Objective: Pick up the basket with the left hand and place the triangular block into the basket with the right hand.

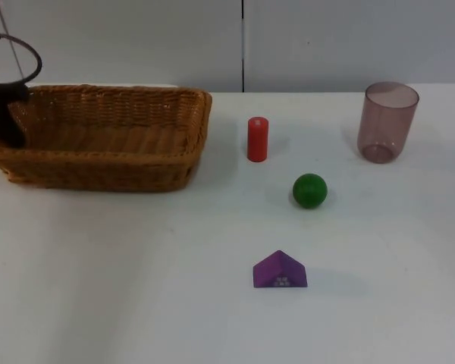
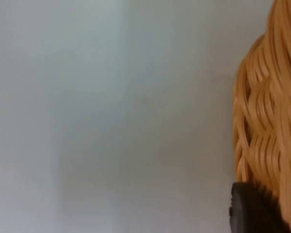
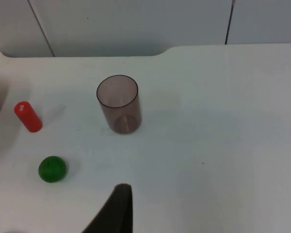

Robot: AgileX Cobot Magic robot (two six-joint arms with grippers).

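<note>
The woven wicker basket [image 1: 106, 136] stands at the table's back left. My left gripper [image 1: 3, 114] is at the basket's left end, shut on its rim; in the left wrist view the wicker [image 2: 271, 107] sits right against a black fingertip [image 2: 252, 209]. The purple triangular block [image 1: 280, 271] lies on the table in front, to the right of the middle, apart from both grippers. In the right wrist view one black fingertip [image 3: 117, 208] of my right gripper hangs high above the table's right side, looking toward the cup.
A red cylinder [image 1: 257, 139] stands upright just right of the basket. A green ball [image 1: 309, 190] lies between it and the block. A translucent brownish cup [image 1: 387, 122] stands at the back right. The grey wall [image 1: 243, 38] ends the table behind.
</note>
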